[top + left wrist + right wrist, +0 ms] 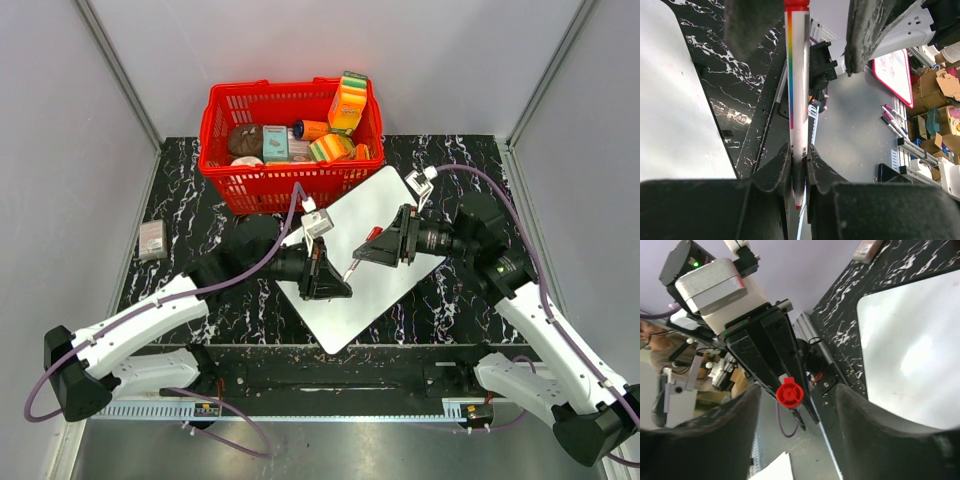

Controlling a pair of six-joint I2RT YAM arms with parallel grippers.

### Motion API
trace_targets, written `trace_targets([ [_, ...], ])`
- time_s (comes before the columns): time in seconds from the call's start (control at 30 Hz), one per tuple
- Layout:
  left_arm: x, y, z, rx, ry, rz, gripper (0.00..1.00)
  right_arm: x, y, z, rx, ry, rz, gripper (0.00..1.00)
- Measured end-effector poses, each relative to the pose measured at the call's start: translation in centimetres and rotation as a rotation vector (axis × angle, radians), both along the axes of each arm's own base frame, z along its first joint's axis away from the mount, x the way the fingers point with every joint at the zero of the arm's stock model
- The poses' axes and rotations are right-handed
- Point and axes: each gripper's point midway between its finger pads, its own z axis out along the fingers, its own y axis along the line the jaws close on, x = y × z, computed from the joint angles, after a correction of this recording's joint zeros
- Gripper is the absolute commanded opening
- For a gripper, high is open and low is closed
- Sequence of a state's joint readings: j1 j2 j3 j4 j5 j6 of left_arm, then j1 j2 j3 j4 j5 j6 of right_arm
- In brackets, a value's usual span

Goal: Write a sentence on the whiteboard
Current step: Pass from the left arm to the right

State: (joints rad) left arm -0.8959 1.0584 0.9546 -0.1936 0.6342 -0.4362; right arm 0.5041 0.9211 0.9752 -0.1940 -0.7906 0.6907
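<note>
The red basket (290,150) crowds the far-left edge of the whiteboard (380,290). The marker (797,100) in my left gripper (338,283) juts between the wide-apart jaws of my right gripper (367,248); bare board lies free near me.

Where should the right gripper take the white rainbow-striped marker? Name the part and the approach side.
Grip the red cap, the free end of the white rainbow-striped marker; the left gripper clamps the barrel's other end. Come end-on along its axis: the open right gripper faces it with one finger either side.
</note>
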Motion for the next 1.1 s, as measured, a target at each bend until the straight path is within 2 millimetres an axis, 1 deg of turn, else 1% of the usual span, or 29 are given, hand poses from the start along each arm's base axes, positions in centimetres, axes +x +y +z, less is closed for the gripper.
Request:
trace_targets([
  [0.03, 0.0, 0.0, 0.0, 0.0, 0.0, -0.004, 0.0, -0.2, 0.0, 0.0, 0.003, -0.003, 0.011, 0.49],
  [0.1, -0.1, -0.1, -0.2, 0.005, 0.002, -0.01, 0.0, -0.5, 0.1, -0.1, 0.01, -0.001, 0.032, 0.44],
  [0.23, -0.2, -0.2, -0.7, 0.021, 0.009, -0.018, 0.0, -1.1, 0.2, -0.4, 0.013, 0.004, 0.072, 0.41],
  [0.27, -0.3, -0.2, -0.9, 0.027, 0.012, -0.021, 0.0, -1.4, 0.2, -0.4, 0.014, 0.007, 0.088, 0.38],
  [0.3, -0.4, -0.2, -1.0, 0.031, 0.014, -0.023, 0.0, -1.5, 0.2, -0.5, 0.014, 0.007, 0.095, 0.37],
  [0.6, -0.8, -0.2, -0.9, 0.034, 0.014, -0.04, 0.0, -2.1, 0.2, -0.7, 0.013, -0.002, 0.13, 0.38],
  [0.67, -1.0, -0.2, -1.0, 0.038, 0.018, -0.043, 0.0, -2.2, 0.2, -0.8, 0.012, 0.002, 0.139, 0.41],
  [0.73, -1.1, -0.2, -1.1, 0.041, 0.02, -0.046, 0.0, -2.4, 0.2, -0.9, 0.014, 0.002, 0.15, 0.49],
  [0.83, -1.1, -0.2, -1.2, 0.044, 0.022, -0.045, 0.0, -2.8, 0.2, -0.9, 0.017, 0.004, 0.172, 0.56],
  [0.93, -1.1, -0.3, -1.3, 0.047, 0.024, -0.046, 0.0, -3.1, 0.2, -1.0, 0.02, 0.007, 0.194, 0.59],
  [1.0, -1.2, -0.3, -1.2, 0.048, 0.024, -0.047, 0.0, -3.2, 0.2, -1.2, 0.019, 0.009, 0.2, 0.59],
  [1.1, -1.2, -0.4, -1.0, 0.044, 0.02, -0.048, 0.0, -3.3, 0.2, -1.5, 0.018, 0.016, 0.207, 0.55],
])
